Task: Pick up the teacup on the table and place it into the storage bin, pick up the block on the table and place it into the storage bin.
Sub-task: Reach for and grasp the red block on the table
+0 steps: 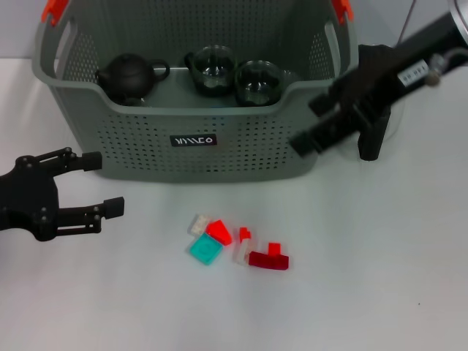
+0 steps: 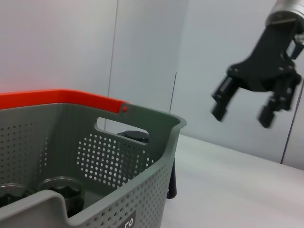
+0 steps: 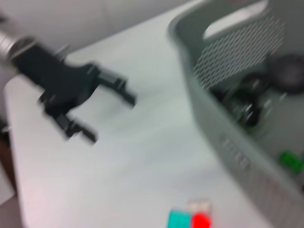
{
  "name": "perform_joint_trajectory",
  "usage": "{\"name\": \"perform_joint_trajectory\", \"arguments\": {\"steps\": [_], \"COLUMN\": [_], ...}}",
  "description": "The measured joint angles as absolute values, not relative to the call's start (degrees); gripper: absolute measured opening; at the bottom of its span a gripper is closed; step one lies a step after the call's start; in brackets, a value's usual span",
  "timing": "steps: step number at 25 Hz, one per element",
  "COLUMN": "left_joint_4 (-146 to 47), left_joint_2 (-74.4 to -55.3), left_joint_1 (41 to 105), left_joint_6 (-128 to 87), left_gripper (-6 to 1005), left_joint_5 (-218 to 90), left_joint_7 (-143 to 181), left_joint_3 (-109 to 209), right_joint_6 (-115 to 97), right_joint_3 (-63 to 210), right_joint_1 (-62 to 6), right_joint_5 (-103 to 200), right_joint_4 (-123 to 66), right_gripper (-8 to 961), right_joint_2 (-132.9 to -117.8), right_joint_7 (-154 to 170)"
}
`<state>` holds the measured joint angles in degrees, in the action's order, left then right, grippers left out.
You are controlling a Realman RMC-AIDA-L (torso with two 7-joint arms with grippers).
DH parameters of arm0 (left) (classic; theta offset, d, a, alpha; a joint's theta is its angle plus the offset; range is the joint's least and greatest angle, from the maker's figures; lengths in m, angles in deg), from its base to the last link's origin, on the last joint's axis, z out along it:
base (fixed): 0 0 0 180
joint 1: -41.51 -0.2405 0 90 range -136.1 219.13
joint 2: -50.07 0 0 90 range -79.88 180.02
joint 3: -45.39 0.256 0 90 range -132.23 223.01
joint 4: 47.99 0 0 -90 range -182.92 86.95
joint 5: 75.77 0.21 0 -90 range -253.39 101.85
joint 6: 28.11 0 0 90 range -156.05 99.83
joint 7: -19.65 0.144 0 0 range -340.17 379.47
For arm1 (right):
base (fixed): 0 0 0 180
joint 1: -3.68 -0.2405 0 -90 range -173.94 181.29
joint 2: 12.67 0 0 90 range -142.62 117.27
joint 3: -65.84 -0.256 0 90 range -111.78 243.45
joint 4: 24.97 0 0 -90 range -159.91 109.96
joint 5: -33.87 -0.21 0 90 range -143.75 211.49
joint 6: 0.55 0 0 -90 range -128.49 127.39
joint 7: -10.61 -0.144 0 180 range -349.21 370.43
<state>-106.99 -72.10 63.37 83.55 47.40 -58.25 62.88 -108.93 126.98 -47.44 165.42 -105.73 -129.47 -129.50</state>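
Bin (image 1: 146, 157) holds the teaware; blocks (image 1: 241, 245) lie loose before it. Right gripper (image 1: 333, 121) empty, spread, beside the bin wall; left gripper (image 1: 91, 183) wide, idle. Risk: descent scatters the clustered blocks.

I am seeing the storage bin (image 1: 219, 139), a large grey-green perforated basket with orange handle clips and a small black label on its front, standing upright at the far side of the white table. Inside it two dark glass teacups (image 1: 212, 69) are sitting side by side, just beside a black teapot (image 1: 130, 77). In front of the bin, the blocks (image 1: 238, 245) are lying on the table in a small loose cluster: one teal square, several red ones and a few white ones, touching each other.
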Motion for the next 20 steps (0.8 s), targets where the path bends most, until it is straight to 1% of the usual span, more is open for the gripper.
{"name": "perform_joint_trajectory", "arguments": {"steps": [6,10,20], "left_joint_4": [-106.97,-106.77,-106.60], "left_joint_2": [-72.27,-72.37,-72.45], "left_joint_1": [63.28,63.29,63.36], "left_joint_6": [83.78,83.78,83.25], "left_gripper": [887,887,887], "left_joint_5": [47.43,47.46,47.46], "left_joint_7": [-58.22,-58.21,-58.21], "left_joint_3": [62.89,62.89,62.95], "right_joint_6": [-113.43,-113.34,-105.94], "right_joint_3": [127.58,127.97,130.37], "right_joint_1": [-45.96,-45.00,-45.68], "right_joint_5": [165.80,167.41,172.85], "right_joint_4": [-104.49,-100.07,-87.65], "right_gripper": [822,823,823], "right_joint_2": [-129.62,-129.60,-131.00], "right_joint_7": [-128.60,-127.13,-121.56]}}
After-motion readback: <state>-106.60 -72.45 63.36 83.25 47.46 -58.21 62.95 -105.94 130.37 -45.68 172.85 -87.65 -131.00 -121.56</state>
